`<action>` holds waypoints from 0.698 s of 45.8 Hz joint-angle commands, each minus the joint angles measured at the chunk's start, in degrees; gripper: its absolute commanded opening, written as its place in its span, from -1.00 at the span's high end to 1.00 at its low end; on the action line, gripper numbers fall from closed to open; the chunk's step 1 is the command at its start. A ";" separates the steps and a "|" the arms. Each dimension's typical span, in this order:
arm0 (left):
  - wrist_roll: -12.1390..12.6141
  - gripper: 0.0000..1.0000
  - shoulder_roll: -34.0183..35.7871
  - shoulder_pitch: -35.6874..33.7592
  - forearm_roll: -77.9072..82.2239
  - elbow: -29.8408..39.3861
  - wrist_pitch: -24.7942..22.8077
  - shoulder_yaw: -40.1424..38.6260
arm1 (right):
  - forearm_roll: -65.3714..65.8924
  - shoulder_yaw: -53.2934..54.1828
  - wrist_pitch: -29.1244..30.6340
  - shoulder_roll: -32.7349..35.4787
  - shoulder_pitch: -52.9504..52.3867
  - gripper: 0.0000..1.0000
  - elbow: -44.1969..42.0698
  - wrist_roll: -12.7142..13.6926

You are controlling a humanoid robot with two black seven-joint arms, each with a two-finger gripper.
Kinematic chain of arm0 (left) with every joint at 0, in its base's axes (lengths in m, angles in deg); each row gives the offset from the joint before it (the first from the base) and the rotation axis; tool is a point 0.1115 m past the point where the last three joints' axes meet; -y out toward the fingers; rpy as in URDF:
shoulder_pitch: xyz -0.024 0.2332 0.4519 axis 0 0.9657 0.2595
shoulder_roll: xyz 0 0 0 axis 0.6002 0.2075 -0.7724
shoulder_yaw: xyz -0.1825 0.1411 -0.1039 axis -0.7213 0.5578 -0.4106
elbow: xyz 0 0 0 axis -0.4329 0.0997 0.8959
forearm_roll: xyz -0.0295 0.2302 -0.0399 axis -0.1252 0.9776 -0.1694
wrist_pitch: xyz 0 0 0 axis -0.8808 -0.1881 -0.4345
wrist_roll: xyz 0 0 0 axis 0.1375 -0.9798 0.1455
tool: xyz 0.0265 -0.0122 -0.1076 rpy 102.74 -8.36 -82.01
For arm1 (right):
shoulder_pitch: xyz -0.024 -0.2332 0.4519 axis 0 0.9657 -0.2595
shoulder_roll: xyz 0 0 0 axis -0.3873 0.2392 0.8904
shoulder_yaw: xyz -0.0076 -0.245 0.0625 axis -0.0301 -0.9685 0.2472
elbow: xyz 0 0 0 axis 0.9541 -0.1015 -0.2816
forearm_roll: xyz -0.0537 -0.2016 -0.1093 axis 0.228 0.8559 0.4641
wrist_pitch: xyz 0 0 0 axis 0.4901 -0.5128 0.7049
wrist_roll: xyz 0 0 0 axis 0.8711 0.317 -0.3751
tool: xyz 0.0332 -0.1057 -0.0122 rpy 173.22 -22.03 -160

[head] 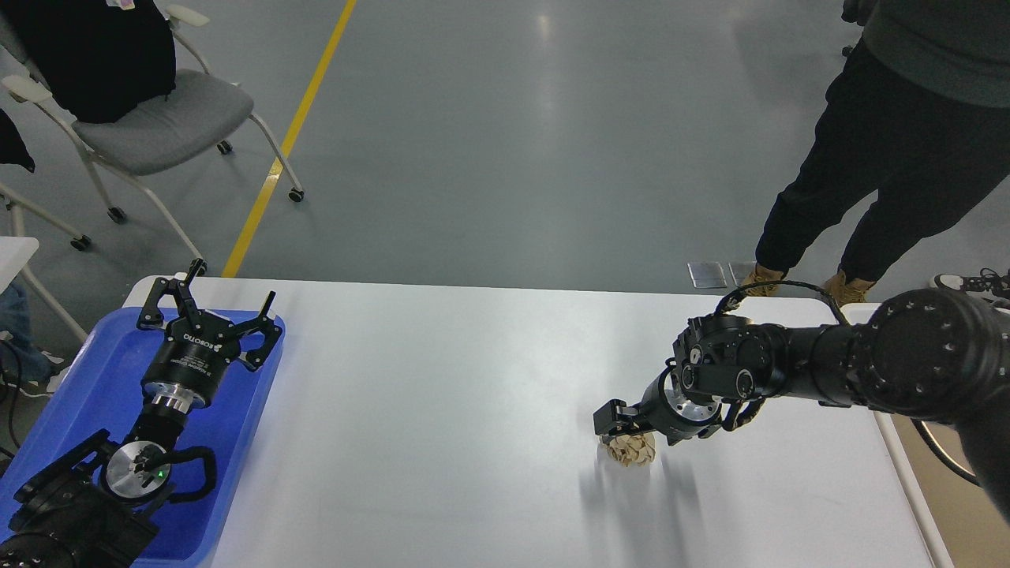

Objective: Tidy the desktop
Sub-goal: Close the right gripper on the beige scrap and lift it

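Observation:
The white desktop fills the lower part of the head view. A crumpled brown paper ball lies on it at the right of the middle. My right gripper points down right on top of the ball and hides its upper part. Only one dark finger shows at the ball's left, so I cannot tell how the jaws stand. My left gripper is open and empty above the far end of the blue tray.
The blue tray sits on the desktop's left edge under my left arm. A person stands just beyond the table's far right corner. A grey wheeled chair stands on the floor at the far left.

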 commanded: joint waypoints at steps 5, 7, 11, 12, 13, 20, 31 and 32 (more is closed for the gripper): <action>0.00 -0.98 0.08 0.00 0.00 0.00 0.00 0.00 | 0.46 0.18 -1.02 0.00 1.24 -1.00 -1.39 0.00; 0.00 -0.98 -0.01 0.00 0.00 0.00 0.00 0.00 | 0.46 0.18 -1.11 0.00 1.33 -1.00 -1.39 0.00; 0.00 -0.98 -0.01 0.00 0.00 0.00 0.00 0.00 | 0.55 0.53 -1.55 0.00 1.86 -1.00 -1.83 0.00; 0.00 -0.98 0.08 0.00 0.00 0.00 0.00 0.00 | 0.64 0.62 -1.64 0.00 2.03 -1.00 -1.83 0.09; 0.00 -0.98 -0.01 0.00 0.00 0.00 0.00 0.00 | 0.72 0.62 -1.73 0.00 2.12 -1.00 -1.83 0.09; 0.00 -0.98 0.08 0.00 0.00 0.00 0.00 0.00 | 0.73 0.62 -2.43 0.00 2.56 -1.00 -1.92 0.09; 0.00 -0.98 -0.01 0.00 0.00 0.00 0.00 0.00 | 1.07 1.67 -4.80 0.00 3.79 -0.77 -1.92 0.09; 0.00 -0.98 -0.01 0.00 0.00 0.00 0.00 0.00 | 1.25 1.67 -4.89 0.00 3.88 -0.73 -1.92 0.09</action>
